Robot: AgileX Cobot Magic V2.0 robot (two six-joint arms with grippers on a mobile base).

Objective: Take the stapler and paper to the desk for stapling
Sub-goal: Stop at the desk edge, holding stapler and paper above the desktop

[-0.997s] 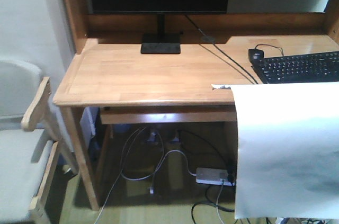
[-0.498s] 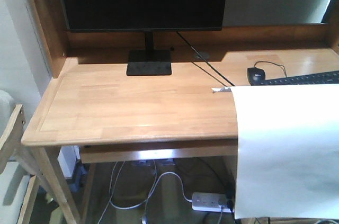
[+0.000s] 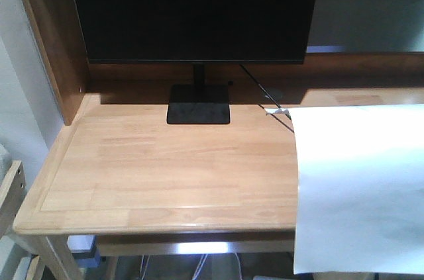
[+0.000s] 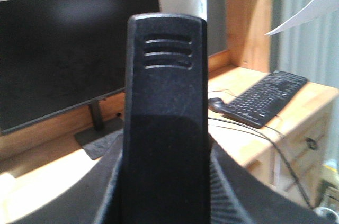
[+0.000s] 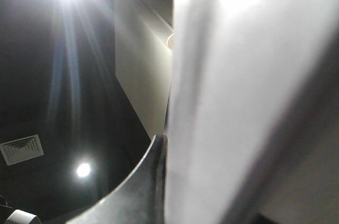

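Note:
A black stapler (image 4: 165, 102) stands upright in the middle of the left wrist view. My left gripper (image 4: 167, 181) is shut on its lower body, with a dark finger (image 4: 95, 192) on each side. The white paper (image 3: 361, 187) hangs at the right of the front view, in front of the desk (image 3: 165, 161). In the right wrist view the paper (image 5: 238, 102) fills the right half, and my right gripper (image 5: 167, 181) is shut on its edge, with one grey finger (image 5: 140, 187) showing. That camera faces the ceiling. Neither gripper shows in the front view.
A black monitor (image 3: 192, 8) on a flat stand (image 3: 199, 112) sits at the back of the desk. A black keyboard (image 4: 267, 97), mouse (image 4: 216, 105) and cables (image 4: 249, 131) lie on the desk's right part. A brown side panel (image 3: 46, 48) bounds the left. A chair arm (image 3: 10, 194) shows lower left.
The front view has moved closer to the desk, and the monitor looms larger. Keyboard and mouse have gone behind the paper. The paper keeps its place in the view.

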